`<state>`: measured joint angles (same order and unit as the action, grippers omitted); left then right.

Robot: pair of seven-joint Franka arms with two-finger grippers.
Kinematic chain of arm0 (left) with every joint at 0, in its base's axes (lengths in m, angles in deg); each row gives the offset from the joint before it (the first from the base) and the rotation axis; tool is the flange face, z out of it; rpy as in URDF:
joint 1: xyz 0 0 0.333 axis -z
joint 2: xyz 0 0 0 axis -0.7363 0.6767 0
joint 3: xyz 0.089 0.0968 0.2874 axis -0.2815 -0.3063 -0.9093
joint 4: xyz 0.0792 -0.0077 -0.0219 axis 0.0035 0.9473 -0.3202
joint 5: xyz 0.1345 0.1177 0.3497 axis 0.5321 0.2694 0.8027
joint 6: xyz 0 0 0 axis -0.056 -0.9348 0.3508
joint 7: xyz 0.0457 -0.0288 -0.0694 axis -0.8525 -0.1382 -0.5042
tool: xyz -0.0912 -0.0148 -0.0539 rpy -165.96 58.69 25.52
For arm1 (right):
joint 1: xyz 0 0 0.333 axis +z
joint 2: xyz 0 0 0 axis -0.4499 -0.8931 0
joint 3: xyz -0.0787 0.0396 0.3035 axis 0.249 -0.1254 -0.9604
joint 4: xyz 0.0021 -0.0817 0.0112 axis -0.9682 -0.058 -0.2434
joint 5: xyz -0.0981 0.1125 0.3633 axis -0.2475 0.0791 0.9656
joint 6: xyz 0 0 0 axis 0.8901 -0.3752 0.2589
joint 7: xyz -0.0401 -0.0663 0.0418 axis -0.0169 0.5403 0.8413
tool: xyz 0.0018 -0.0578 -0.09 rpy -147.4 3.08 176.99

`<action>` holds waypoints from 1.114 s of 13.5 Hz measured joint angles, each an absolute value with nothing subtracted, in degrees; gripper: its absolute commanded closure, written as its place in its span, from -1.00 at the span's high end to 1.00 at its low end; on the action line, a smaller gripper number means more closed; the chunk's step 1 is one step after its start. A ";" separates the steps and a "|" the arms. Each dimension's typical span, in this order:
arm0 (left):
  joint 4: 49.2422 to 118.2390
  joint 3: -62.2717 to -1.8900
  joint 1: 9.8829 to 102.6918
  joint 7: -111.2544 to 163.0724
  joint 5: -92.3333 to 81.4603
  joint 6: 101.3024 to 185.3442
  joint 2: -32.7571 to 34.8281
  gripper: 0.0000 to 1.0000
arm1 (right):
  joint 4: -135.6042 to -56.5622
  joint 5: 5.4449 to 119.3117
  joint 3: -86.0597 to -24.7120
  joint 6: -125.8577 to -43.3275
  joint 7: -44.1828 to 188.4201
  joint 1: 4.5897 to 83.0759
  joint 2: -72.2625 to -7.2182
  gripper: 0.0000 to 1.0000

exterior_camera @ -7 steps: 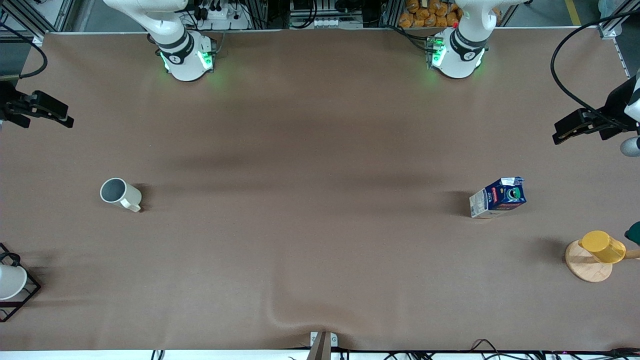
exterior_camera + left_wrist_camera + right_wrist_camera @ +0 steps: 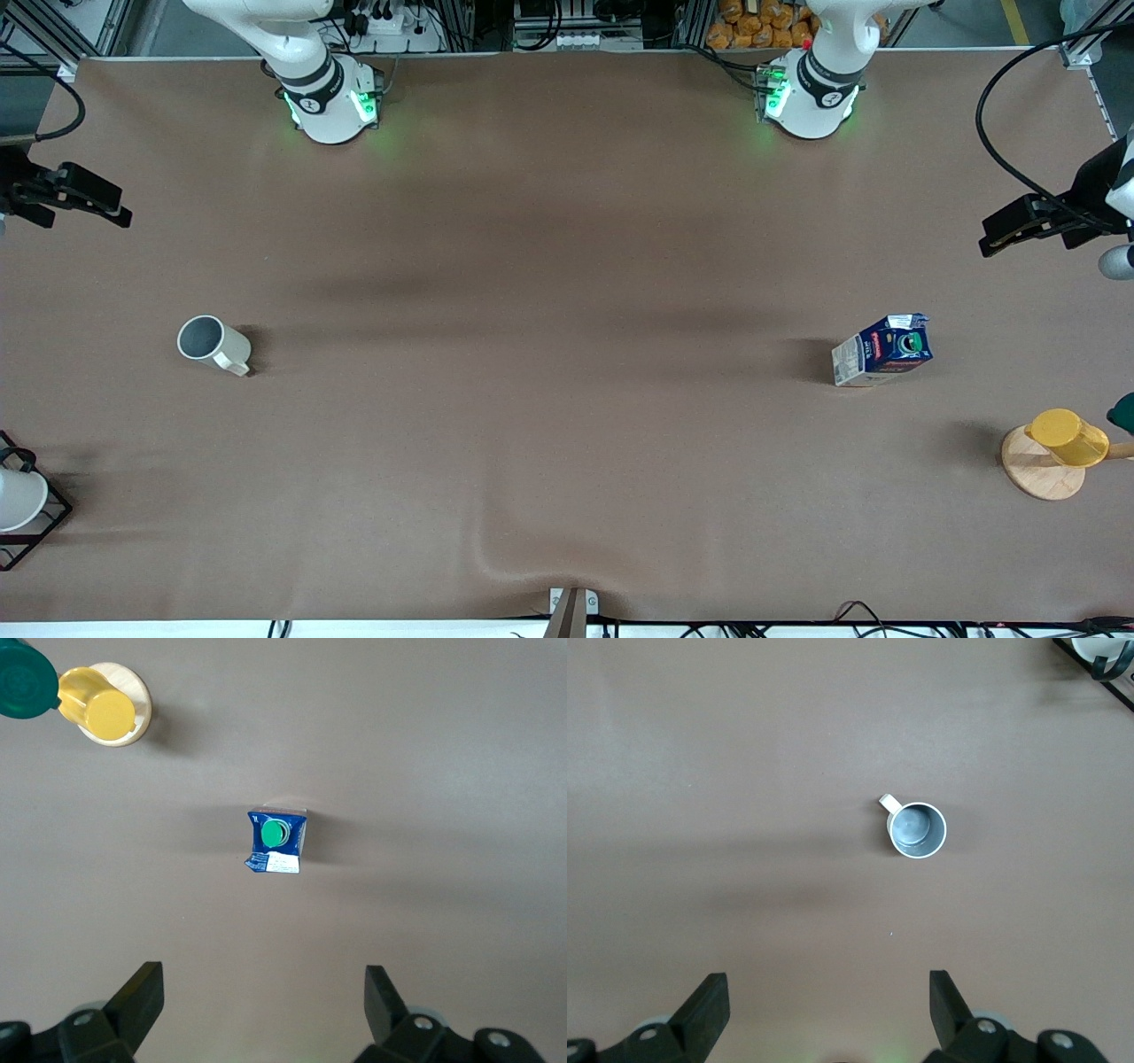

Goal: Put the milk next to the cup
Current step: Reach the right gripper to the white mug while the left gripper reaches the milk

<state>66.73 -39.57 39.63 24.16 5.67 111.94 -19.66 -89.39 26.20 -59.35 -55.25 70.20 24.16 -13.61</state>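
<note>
milk [image 2: 882, 349] cap shows green from the front and the left wrist.

A brown cloth-covered table [image 2: 567, 266] fills the frame. On it: an off-white ceramic mug [image 2: 213, 344] at centre-left, a dark blue gable-top milk carton [image 2: 882, 350] (green cap) at centre-right, a round wooden stand [image 2: 1042, 465] lower right, a black wire rack [image 2: 35, 523] lower left.
</note>
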 measured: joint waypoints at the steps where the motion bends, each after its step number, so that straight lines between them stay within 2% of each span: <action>1: 66.93 -39.57 39.63 24.16 5.67 111.94 -19.35 1.00 | -89.41 26.20 -59.34 -55.18 70.21 24.16 -13.73 1.00; 6: 67.62 -39.65 38.40 24.16 5.67 115.04 -14.02 1.00 | -89.67 26.21 -59.05 -54.72 70.20 24.12 -16.40 1.00; 10: 67.80 -39.64 37.88 24.17 5.67 116.45 -9.56 1.00 | -89.94 26.22 -58.86 -54.92 70.20 24.02 -21.92 1.00; 15: 70.64 -39.52 37.90 24.17 5.67 119.29 -8.05 1.00 | -89.99 26.17 -58.54 -62.33 74.09 22.63 -31.15 1.00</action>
<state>70.64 -39.52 37.90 24.17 5.67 119.29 -8.05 -89.99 26.17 -58.54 -62.33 74.09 22.63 -31.15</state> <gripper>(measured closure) 0.000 0.000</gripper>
